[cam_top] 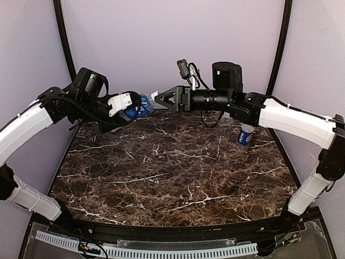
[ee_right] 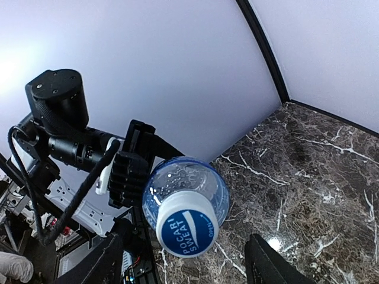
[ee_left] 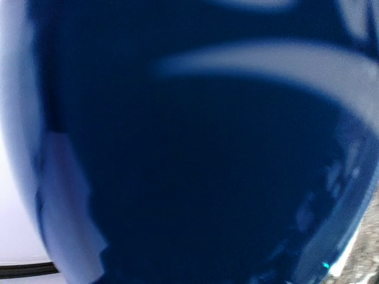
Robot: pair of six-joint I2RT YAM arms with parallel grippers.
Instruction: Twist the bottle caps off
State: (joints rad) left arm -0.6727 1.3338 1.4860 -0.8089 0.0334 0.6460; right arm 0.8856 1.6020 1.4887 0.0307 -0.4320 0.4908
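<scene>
The left pincer (cam_top: 128, 106) is clamped on the body of the blue-labelled bottle (cam_top: 139, 106) and holds it off the counter (cam_top: 161, 172), lying on its side with the neck pointing away from this pincer toward the other arm. In the left wrist view the dark blue label (ee_left: 189, 154) fills nearly the whole frame, pressed right up against that pincer.

The right pincer (cam_top: 159, 99) faces the left one head-on, with its jaws apart. In the right wrist view its two dark fingers (ee_right: 269, 266) stand on either side of the cap (ee_right: 188, 228), each with a gap between it and the cap, so nothing is gripped. The cap sits straight ahead of this pincer, between the fingertips, and is on the bottle's neck. Its blue top, printed POCARI SWEAT in white, is turned toward the wrist camera. Beyond the cap, the left pincer's black pads (ee_right: 127, 171) bear on the clear bottle wall.

The Pepsi bottle (cam_top: 246, 135) stands upright on the counter, well behind the right pincer and beside that arm's forearm, touched by neither pincer.
</scene>
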